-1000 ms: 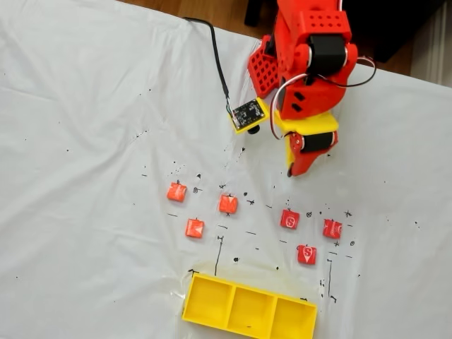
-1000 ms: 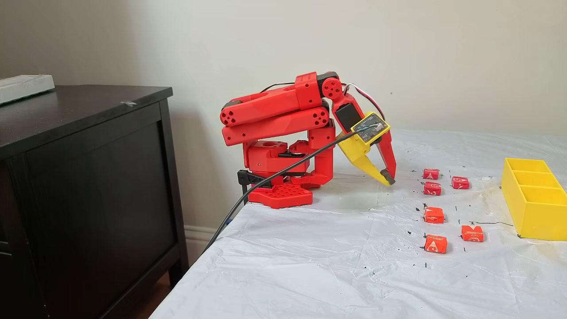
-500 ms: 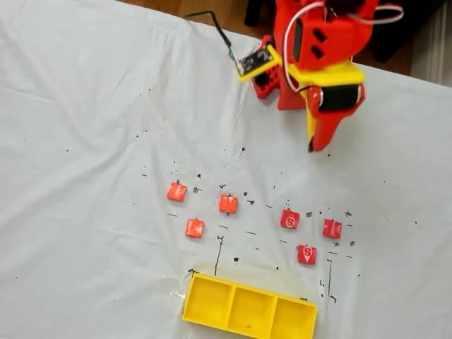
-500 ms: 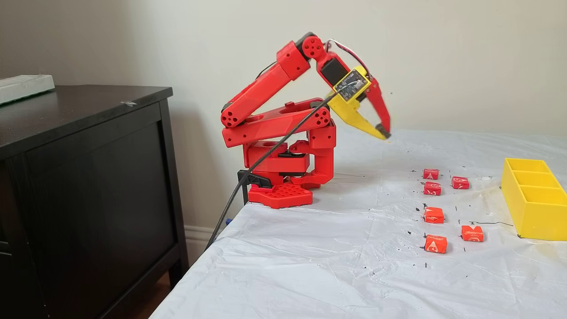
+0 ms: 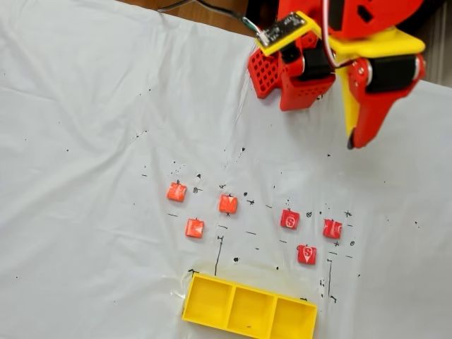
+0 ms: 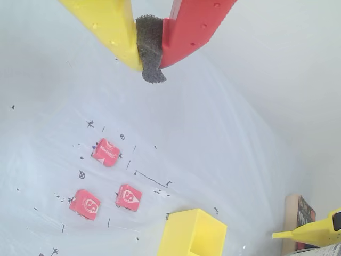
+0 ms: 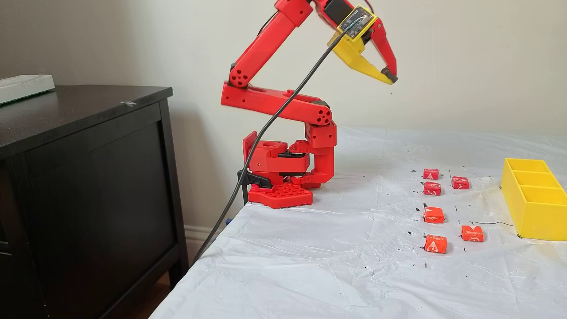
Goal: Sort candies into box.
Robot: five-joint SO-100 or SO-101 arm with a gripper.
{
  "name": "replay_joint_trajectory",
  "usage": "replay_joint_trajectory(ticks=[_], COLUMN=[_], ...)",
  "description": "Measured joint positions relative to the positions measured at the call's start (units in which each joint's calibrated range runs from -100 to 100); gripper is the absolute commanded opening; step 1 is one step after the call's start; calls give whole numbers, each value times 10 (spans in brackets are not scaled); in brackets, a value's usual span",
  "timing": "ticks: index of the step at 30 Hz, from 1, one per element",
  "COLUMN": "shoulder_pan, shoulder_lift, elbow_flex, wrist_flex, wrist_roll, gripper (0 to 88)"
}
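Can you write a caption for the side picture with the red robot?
Red robot arm raises its shut gripper high above six candies and an empty yellow box.

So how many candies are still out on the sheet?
6, none in the box: orange-red at; white-marked red at.

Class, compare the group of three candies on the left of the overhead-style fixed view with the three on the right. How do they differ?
The left candies are lighter orange-red; the right candies are deeper red. The right ones carry a white mark; the left ones carry pale marks too. Both trios are small squares lying loose on the sheet, outside the box.
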Motion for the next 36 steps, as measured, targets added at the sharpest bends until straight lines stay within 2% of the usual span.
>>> replay_joint_trajectory(ticks=[14, 27, 36], shoulder_pan=[-5, -23, -23], shoulder_lift=[249, 272, 272], elbow_flex=[-229, -167, -118], wrist_flex=[45, 1, -40], wrist_roll=[-2, -8, -39], gripper=[0, 0, 0])
